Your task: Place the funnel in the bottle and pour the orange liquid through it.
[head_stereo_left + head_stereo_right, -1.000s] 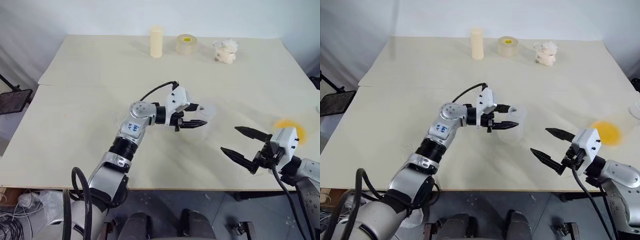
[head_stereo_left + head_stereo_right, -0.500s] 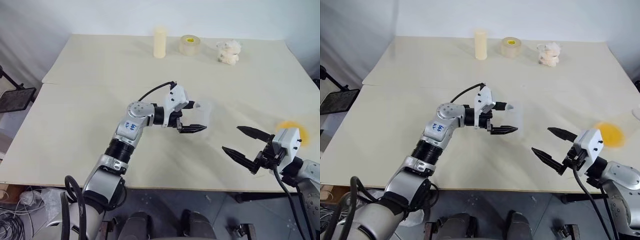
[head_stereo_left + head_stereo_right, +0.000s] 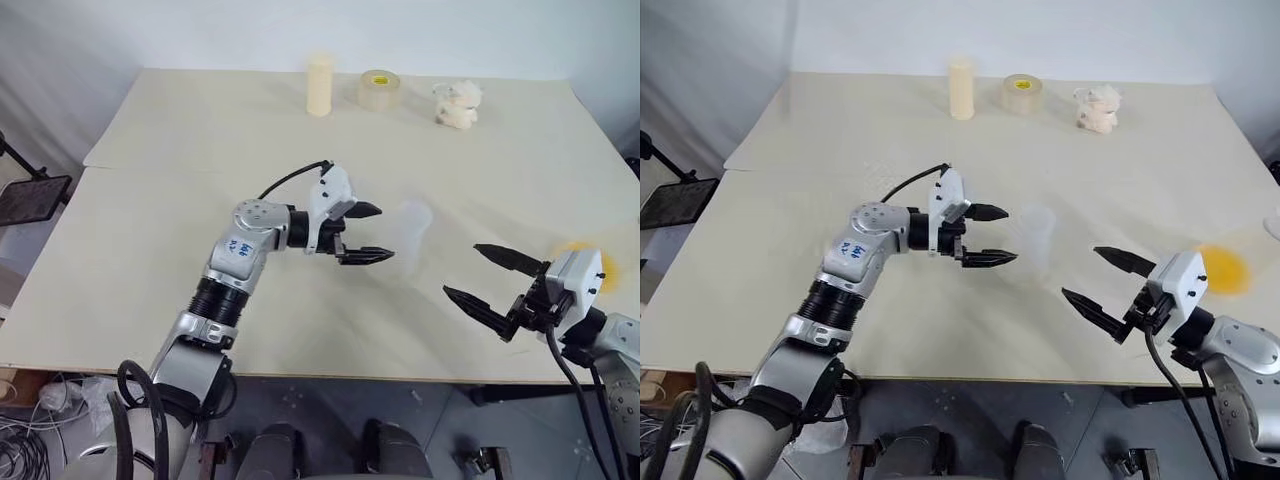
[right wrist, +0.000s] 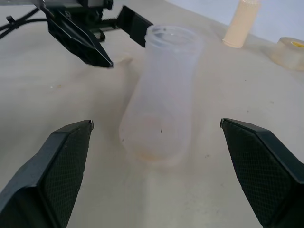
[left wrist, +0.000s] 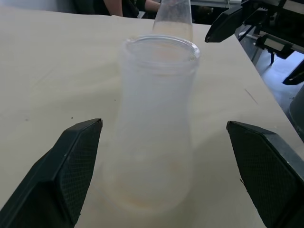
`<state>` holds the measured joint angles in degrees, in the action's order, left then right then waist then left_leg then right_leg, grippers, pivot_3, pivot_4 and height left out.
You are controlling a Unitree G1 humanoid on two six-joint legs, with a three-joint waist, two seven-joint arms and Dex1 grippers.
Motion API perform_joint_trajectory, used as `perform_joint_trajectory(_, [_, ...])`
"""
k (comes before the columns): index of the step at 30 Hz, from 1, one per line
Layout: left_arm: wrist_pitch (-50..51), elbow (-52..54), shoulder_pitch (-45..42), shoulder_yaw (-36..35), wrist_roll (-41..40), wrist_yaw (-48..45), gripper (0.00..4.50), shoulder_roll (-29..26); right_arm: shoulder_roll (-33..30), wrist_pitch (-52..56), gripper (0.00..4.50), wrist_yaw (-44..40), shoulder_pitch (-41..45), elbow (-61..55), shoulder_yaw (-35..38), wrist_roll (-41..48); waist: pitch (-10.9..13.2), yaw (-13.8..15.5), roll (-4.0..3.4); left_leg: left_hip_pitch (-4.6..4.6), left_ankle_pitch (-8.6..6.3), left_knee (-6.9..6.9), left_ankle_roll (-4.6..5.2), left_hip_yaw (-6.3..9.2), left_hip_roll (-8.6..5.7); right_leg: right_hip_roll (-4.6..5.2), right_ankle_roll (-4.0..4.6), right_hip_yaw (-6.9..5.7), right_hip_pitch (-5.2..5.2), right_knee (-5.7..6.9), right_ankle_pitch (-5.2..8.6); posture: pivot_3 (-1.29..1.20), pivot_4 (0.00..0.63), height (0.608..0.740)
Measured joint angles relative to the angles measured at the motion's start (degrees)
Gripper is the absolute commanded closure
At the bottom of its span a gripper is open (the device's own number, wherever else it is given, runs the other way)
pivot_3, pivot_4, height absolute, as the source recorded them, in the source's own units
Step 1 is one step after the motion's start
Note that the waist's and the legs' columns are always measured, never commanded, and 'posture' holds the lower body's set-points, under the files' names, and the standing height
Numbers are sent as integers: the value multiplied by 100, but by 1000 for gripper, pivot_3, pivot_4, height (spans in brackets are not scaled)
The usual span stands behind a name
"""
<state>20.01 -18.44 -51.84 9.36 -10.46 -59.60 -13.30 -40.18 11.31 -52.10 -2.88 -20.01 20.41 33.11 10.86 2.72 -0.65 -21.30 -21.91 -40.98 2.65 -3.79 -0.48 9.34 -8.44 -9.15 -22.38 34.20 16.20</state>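
Note:
The clear bottle [image 3: 413, 224] stands upright and empty near the table's middle, with nothing holding it. My left gripper [image 3: 385, 233] is open just to its left, fingers level and pointing at it, tips a little short of its wall. My right gripper [image 3: 461, 269] hangs open near the front right edge, also aimed at the bottle [image 4: 161, 95]. The orange liquid [image 3: 1220, 268] glows in clear plastic behind my right wrist, partly covered by it. The clear tapered vessel holding the orange liquid shows beyond the bottle in the left wrist view.
At the back of the table [image 3: 180, 220] stand a cream cylinder [image 3: 318, 85], a clear tape roll with a yellow centre [image 3: 379, 90] and a fluffy white lump [image 3: 455, 103]. A black stand [image 3: 25, 200] sits off the left edge.
My left gripper opened, let go of the bottle and drew back to the left. The bottle stays upright on its own. The right arm has not moved.

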Motion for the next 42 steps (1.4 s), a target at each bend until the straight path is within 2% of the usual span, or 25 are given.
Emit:
perform_joint_trajectory(6, [536, 853, 576, -792, -613, -183, 40, -1122, 3, 25, 0, -50, -258, -22, 1, 14, -1, -64, -1, 3, -1, 0, -1, 12, 11, 0, 0, 3, -6, 16, 0, 0, 150, 740])
perform_joint_trajectory(10, [822, 1318, 896, -1197, -967, -135, 40, -1508, 1, 59, 0, -102, -241, -42, -1, 42, -1, -24, -1, 3, -1, -8, -1, 20, 18, 5, 0, 7, 1, 17, 0, 0, 150, 740])
perform_joint_trajectory(15, [756, 1794, 1990, -1719, -1053, -63, 40, -2200, -15, 133, 0, -248, -194, -13, -29, 88, -3, -111, -5, 10, -2, 1, -3, 17, 18, 3, 0, 7, -2, 19, 0, 0, 150, 740])
perform_joint_trajectory(24, [284, 2039, 3735, -2759, -1154, 273, 40, -2757, -27, 149, 0, -487, 168, 264, -168, 82, -3, -117, -4, 12, -3, -2, -5, 20, 25, 6, 1, 11, -1, 24, 0, 0, 150, 740])
perform_joint_trajectory(28, [179, 2107, 4165, -2965, -1173, 376, 40, -2803, -27, 148, 0, -562, 266, 384, -205, 77, -3, -103, -4, 12, -3, -4, -5, 20, 25, 7, 1, 11, 1, 24, 0, 0, 150, 740])
perform_joint_trajectory(33, [-122, 2052, 4022, -2863, -1105, 547, 40, -2800, -27, 144, 0, -606, 417, 480, -218, 46, -3, -98, -4, 13, -3, -4, -5, 20, 24, 7, 1, 10, 1, 26, 0, 0, 150, 740])
perform_joint_trajectory(37, [-726, 1491, 2986, -2164, -581, 753, 40, -2694, -26, 139, 0, -607, 468, 487, -283, 2, -5, -36, -3, 15, -3, -9, -5, 10, 11, 7, 0, 12, 2, 29, 0, 0, 150, 740])
perform_joint_trajectory(42, [-1644, 54, 1665, -1354, 15, 692, 40, -2365, -16, 135, 0, -539, 438, 439, -367, -14, -6, -56, -2, 12, -3, -5, -5, -7, -6, 5, 1, 5, -4, 33, 0, 0, 150, 740])
